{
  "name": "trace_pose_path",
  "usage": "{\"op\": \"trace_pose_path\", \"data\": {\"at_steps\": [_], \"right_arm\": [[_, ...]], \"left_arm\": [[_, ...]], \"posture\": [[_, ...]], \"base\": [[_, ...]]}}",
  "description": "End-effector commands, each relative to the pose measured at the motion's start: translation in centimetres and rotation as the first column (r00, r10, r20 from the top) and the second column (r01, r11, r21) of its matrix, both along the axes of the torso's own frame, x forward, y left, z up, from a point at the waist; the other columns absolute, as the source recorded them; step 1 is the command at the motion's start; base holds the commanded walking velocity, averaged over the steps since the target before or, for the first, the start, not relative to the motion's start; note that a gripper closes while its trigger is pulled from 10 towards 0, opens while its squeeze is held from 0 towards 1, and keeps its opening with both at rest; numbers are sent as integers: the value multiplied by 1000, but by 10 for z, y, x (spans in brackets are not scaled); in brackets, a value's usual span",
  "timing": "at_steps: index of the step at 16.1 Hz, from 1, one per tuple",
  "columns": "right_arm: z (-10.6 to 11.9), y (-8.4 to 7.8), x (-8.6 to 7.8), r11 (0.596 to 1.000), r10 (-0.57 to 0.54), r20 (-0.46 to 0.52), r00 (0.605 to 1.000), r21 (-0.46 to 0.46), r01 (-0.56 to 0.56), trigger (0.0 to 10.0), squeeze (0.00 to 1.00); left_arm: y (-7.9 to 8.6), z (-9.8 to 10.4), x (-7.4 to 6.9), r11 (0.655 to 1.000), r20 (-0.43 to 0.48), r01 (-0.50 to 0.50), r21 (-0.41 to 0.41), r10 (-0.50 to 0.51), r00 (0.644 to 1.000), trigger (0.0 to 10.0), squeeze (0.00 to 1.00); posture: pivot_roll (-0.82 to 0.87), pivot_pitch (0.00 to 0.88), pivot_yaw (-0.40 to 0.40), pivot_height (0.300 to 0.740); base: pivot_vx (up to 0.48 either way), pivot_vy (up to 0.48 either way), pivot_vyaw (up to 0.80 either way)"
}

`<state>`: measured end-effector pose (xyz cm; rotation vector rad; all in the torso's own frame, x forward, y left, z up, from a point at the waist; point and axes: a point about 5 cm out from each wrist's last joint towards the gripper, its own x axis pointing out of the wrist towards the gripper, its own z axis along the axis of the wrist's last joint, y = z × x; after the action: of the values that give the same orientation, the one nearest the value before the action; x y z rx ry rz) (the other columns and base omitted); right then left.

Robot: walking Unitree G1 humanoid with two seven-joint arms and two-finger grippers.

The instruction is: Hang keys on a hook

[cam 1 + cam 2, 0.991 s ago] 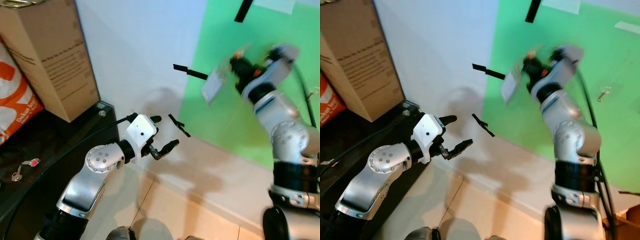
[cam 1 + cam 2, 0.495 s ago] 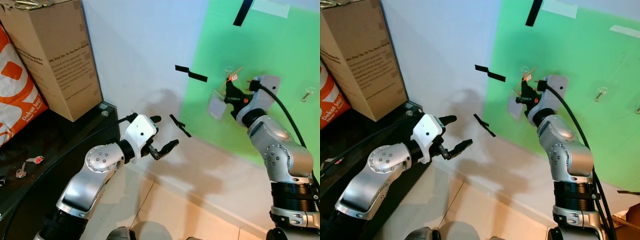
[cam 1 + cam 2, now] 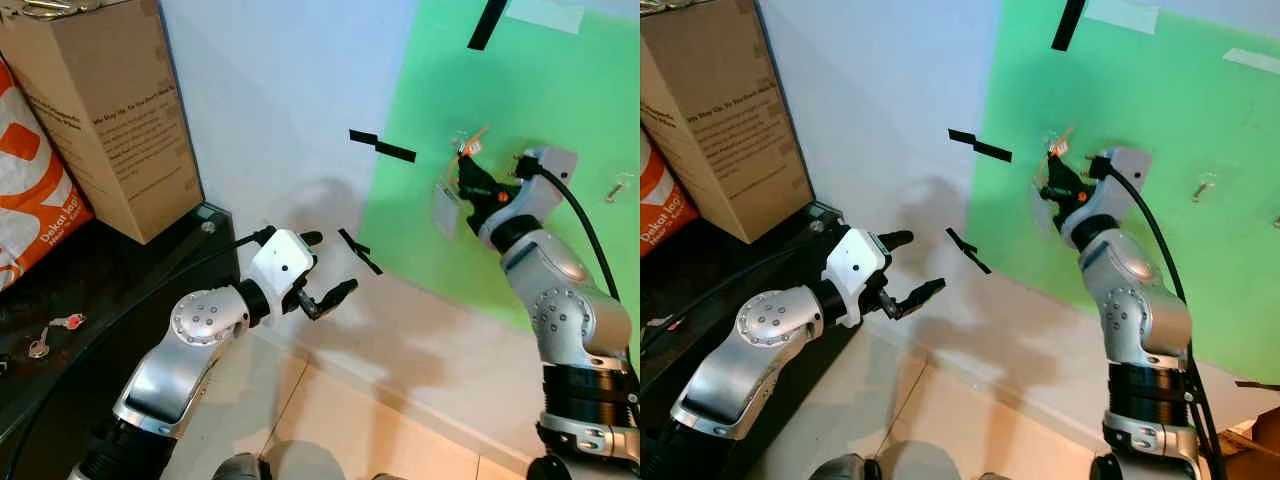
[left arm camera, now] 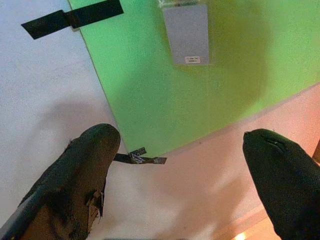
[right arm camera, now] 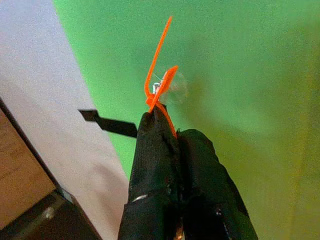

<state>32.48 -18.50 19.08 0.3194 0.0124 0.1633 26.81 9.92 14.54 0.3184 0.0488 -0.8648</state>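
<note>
My right gripper (image 3: 468,180) is raised against the green board (image 3: 540,90) and is shut on a thin orange loop (image 5: 159,80). The loop's top sits at a small clear hook (image 5: 173,88) stuck to the board; I cannot tell whether it is over the hook. A grey rectangular tag (image 3: 446,212) hangs below the loop, flat against the board, and also appears as the grey tag (image 4: 187,34) in the left wrist view. My left gripper (image 3: 330,265) is open and holds nothing, in mid-air low in front of the white wall.
A second clear hook (image 3: 618,184) sits further right on the board. Black tape strips (image 3: 382,146) mark the wall. At left, a dark table (image 3: 120,290) carries a cardboard box (image 3: 100,110), an orange bag (image 3: 30,190) and a small bunch of keys (image 3: 55,330).
My right arm swung in from a blurred raised pose to the board, then shifted slightly right, lowering the orange loop to the clear hook. The left arm stayed still.
</note>
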Motion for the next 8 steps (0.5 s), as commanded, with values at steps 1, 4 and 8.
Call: {"op": "trace_pose_path", "data": {"at_steps": [1,4,8], "right_arm": [[8,-1,3,1000,-12,30,999,-5,12,10000,0],[12,13,14,999,-1,20,1000,-53,2,10000,0],[10,9,23,994,-37,-50,998,-105,31,10000,0]], "left_arm": [[-1,3,3,1000,20,-5,4,4,1000,10000,0],[-1,3,4,1000,26,-9,4,9,1000,10000,0],[-1,3,4,1000,28,-11,6,11,1000,10000,0]], "posture": [[-56,0,-63,740],[-55,0,-63,740],[-50,0,-67,740]], "base": [[0,0,0],[0,0,0],[0,0,0]]}}
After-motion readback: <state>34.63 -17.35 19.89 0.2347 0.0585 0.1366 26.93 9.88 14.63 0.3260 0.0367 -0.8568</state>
